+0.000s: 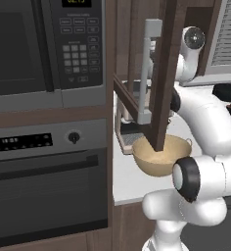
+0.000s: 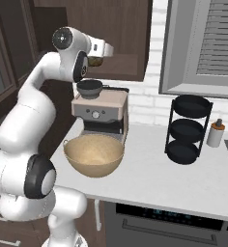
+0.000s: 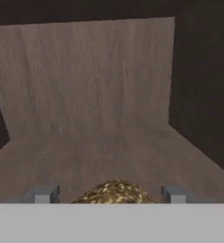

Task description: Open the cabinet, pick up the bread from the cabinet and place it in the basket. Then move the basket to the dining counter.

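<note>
The bread [image 3: 115, 192] sits on the cabinet [image 3: 95, 80] floor, a speckled golden-brown lump right at the bottom of my hand view, between my two finger tips [image 3: 42, 194]. My gripper [image 3: 109, 195] stands wide open around it, one tip on each side with a gap to the crust, so nothing is held yet. In the right base view the gripper [image 2: 97, 60] reaches into the cabinet's open interior above the coffee machine [image 2: 100, 111], with the bread [image 2: 96, 61] a small brown patch at my hand.

I judge the door step done (the cabinet door [image 1: 161, 73] hangs swung out, its silver bar handle [image 1: 148, 68] facing my left camera) and the pick-up step in hand. The next move calls for closing squarely on the loaf, then backing out without clipping the door.

The basket [image 2: 93, 154] waits just below on the white worktop [image 2: 174, 178], directly in front of the coffee machine, so the drop is short.
</note>
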Motion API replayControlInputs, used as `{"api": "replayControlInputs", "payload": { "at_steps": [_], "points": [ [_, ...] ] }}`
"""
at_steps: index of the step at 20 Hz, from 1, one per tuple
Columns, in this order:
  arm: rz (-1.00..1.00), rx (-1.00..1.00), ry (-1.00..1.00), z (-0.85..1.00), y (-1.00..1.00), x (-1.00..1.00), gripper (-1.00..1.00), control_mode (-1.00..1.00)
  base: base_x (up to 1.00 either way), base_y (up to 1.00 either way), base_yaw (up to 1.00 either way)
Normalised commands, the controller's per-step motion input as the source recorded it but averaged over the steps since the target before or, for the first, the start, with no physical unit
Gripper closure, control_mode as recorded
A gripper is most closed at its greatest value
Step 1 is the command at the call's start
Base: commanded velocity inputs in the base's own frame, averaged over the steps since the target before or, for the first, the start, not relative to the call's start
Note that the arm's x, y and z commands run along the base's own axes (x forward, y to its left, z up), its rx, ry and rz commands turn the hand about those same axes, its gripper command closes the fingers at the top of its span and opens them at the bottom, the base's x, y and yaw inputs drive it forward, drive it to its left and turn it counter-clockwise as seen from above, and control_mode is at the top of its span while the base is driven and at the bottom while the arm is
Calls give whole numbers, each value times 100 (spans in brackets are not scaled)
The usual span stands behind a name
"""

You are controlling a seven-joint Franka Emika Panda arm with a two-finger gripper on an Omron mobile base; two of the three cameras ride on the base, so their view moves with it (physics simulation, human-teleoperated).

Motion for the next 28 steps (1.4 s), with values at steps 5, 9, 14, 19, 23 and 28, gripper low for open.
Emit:
{"api": "replayControlInputs", "payload": {
  "at_steps": [5,9,14,19,23,28],
  "points": [
    [-4,18,-5,0,-21,-100,100,-100,0,0,0],
    [0,13,-3,15,-10,-100,100,-100,0,0,0],
    [0,11,0,11,-6,-100,100,-100,0,0,0],
    [0,5,3,-6,0,-100,100,-100,0,0,0],
    [0,0,16,-34,0,-93,100,-100,0,0,0],
    [0,0,20,-86,0,-30,100,-100,0,0,0]
  ]
}}
